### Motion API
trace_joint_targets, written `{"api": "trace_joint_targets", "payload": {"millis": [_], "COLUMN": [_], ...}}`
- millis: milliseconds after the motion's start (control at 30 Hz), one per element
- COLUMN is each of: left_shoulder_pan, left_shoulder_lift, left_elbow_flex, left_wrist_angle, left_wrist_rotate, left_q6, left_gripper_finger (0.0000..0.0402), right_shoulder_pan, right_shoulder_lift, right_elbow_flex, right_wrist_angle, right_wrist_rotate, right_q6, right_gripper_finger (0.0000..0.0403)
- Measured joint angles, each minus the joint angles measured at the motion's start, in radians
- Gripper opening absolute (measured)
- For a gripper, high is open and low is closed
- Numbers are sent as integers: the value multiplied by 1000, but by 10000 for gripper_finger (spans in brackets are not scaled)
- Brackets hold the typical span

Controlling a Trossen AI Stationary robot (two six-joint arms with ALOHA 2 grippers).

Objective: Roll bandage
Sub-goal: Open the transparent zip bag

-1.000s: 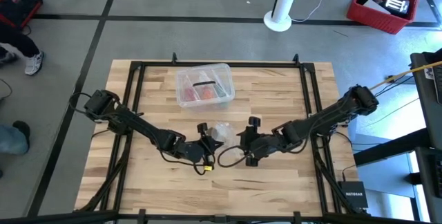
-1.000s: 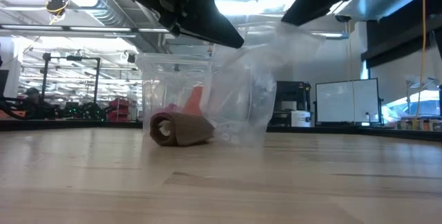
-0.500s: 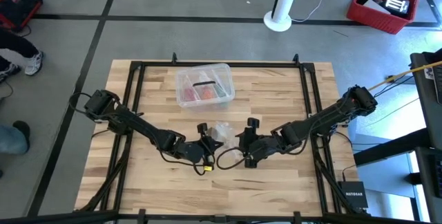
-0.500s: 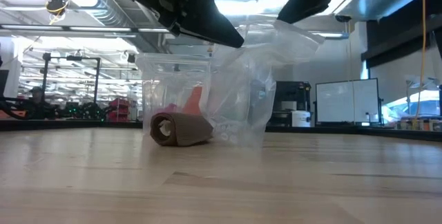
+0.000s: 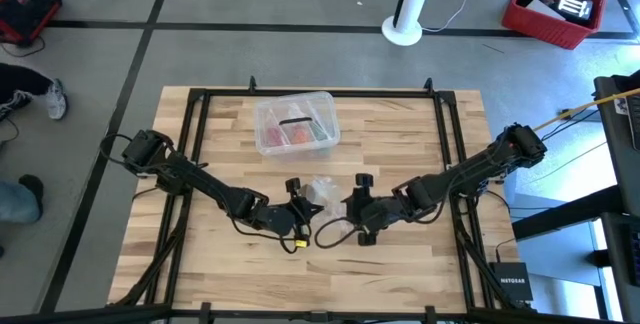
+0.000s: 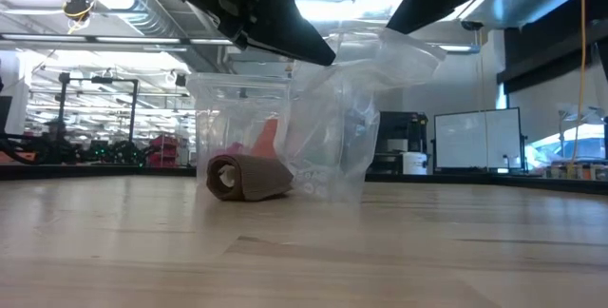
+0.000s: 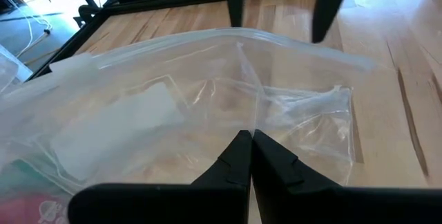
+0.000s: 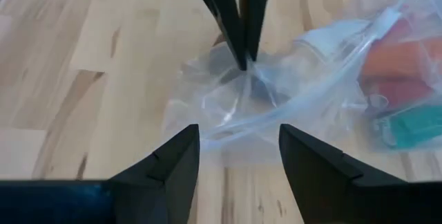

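The bandage [image 6: 249, 177] is a brown-tan roll lying on its side on the table, at the foot of a crinkled clear plastic bag [image 6: 342, 118]; I cannot tell whether it is inside the bag. The high view hides it. My left gripper [image 7: 249, 141] is shut on the bag above the table's middle [image 5: 303, 207]. My right gripper [image 8: 238, 148] is open and empty, just to the right of the bag [image 5: 352, 207], facing the left gripper's fingers [image 8: 235, 30]. My left gripper pinches a crease of the bag's upper wall [image 7: 250, 124] between its two fingertips. The fingers slant down from the table's left [image 6: 318, 53]. The bag hangs below them, crumpled and slack, with its lower end [image 6: 332, 192] on the table.
A clear plastic box [image 5: 295, 124] with red contents stands behind the bag toward the far edge. A black frame [image 5: 190, 144] runs round the tabletop. Bare wood lies near the front edge [image 5: 320, 274].
My right gripper has hardly moved. The bag's upper right part still rises toward the right arm. The roll has stayed where it was.
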Motion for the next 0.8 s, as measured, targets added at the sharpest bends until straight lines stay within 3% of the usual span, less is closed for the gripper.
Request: {"api": "trace_joint_targets", "payload": {"millis": [667,800], "left_shoulder_pan": [-28,-29], "left_shoulder_lift": [0,0], "left_elbow_flex": [0,0], "left_wrist_angle": [0,15], "left_wrist_rotate": [0,0], "left_q6": [29,35], "left_gripper_finger": [0,0], "right_shoulder_pan": [-9,-16], "right_shoulder_lift": [0,0], "right_elbow_flex": [-113,-115], "right_wrist_angle": [80,125], "right_wrist_rotate": [166,153], "right_q6": [-55,9], "right_gripper_finger": [202,202]}}
